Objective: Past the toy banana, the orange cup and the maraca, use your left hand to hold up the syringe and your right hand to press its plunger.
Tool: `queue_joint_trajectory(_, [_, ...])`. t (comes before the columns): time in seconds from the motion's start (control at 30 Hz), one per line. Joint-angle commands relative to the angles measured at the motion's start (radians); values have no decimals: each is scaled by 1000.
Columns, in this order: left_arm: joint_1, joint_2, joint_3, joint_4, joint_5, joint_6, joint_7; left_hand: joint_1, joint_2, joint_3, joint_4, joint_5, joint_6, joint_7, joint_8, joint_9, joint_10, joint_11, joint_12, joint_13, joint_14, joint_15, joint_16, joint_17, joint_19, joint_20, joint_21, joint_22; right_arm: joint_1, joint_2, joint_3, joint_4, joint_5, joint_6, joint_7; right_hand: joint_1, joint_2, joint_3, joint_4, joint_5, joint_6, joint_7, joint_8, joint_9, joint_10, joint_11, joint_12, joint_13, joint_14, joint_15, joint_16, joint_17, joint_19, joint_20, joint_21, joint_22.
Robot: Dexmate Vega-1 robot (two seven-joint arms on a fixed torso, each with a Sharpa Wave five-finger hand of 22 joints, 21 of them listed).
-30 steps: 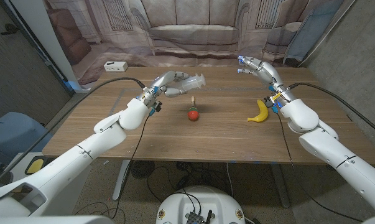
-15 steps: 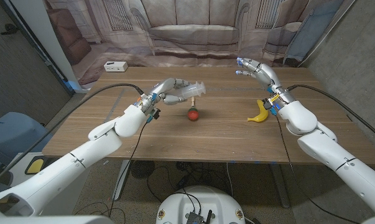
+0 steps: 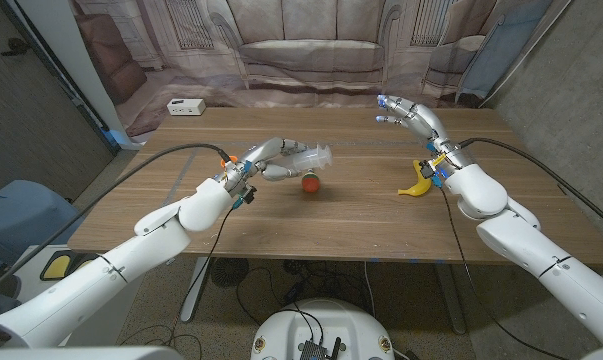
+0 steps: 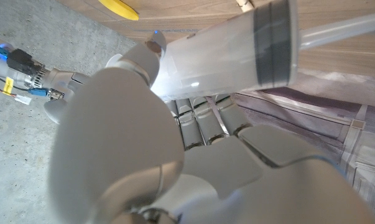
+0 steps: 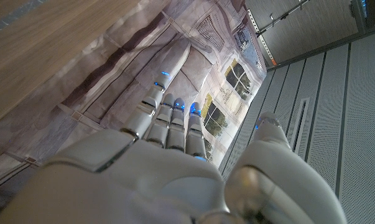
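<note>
The left hand (image 3: 266, 157) holds the big clear plastic syringe (image 3: 303, 158) up over the red maraca (image 3: 311, 183). The left wrist view shows its dark plunger seal (image 4: 273, 45) up close. The right hand (image 3: 413, 114) is up, fingers apart, holding nothing, near the yellow toy banana (image 3: 417, 180).

White glossy arms; black cables; left hand (image 3: 269, 158), right hand (image 3: 411, 113) silver-grey, blue-tipped fingers.

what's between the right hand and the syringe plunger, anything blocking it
Nothing visible blocks it. The left hand holds the syringe above the table, over the maraca. The right hand is open and raised; the toy banana lies on the table below that path, nearer the robot.
</note>
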Motion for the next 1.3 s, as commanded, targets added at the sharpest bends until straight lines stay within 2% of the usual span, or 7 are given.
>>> queue_joint_trajectory(0.03, [24, 25, 2, -34, 47, 8, -17, 30, 67, 38, 32, 8, 12, -1, 3, 4, 7, -1, -2, 4, 34, -35, 3, 3, 8, 1, 10, 2, 5, -1, -5, -9, -4, -13, -1, 10, 0, -5, -3, -2, -2, -1, 4, 3, -2, 0, 5, 1, -7, 1, -3, 5, -9, -1, -1, 2])
queue_joint_trajectory(0.5, [41, 62, 6, -83, 79, 13, -72, 30, 70, 39, 33, 8, 11, 0, 2, 4, 9, -2, -2, 5, 34, -36, 4, 4, 6, 2, 13, 2, -10, -9, -2, -25, -5, -21, -6, 10, 0, -6, -2, -3, -3, -1, 4, 3, -2, 0, 5, 1, -8, 4, -2, 6, -9, 0, 0, 2])
queue_joint_trajectory(0.6, [64, 68, 3, -113, 125, 43, -54, 29, 71, 39, 34, 8, 12, 0, 3, 4, 8, -2, -2, 5, 34, -36, 5, 4, 6, 2, 13, 2, -23, -13, 3, -33, -2, -20, -8, 10, -1, -6, -2, -3, -3, -1, 5, 3, -2, 0, 6, 1, -8, 1, -2, 6, -9, 0, 0, 2])
queue_joint_trajectory(0.83, [96, 73, -1, -130, 132, 48, -45, 28, 70, 39, 34, 8, 12, -1, 2, 4, 7, -1, -4, 4, 33, -36, 4, 4, 5, 3, 15, 2, -46, -23, 13, -50, 1, -21, -10, 10, -1, -6, -2, -3, -4, -1, 5, 3, -3, 0, 6, 1, -8, 3, -2, 6, -11, 0, 0, 2])
queue_joint_trajectory(1.3, [124, 66, 13, -137, 178, 75, -29, 26, 72, 39, 35, 8, 11, -1, 2, 4, 8, -1, -4, 4, 34, -36, 5, 5, 3, 4, 18, 2, -90, -37, 39, -84, -5, -21, -22, 11, -1, -6, -2, -3, -4, -2, 6, 3, -3, 0, 6, 1, -9, 3, -2, 6, -12, -1, 0, 2])
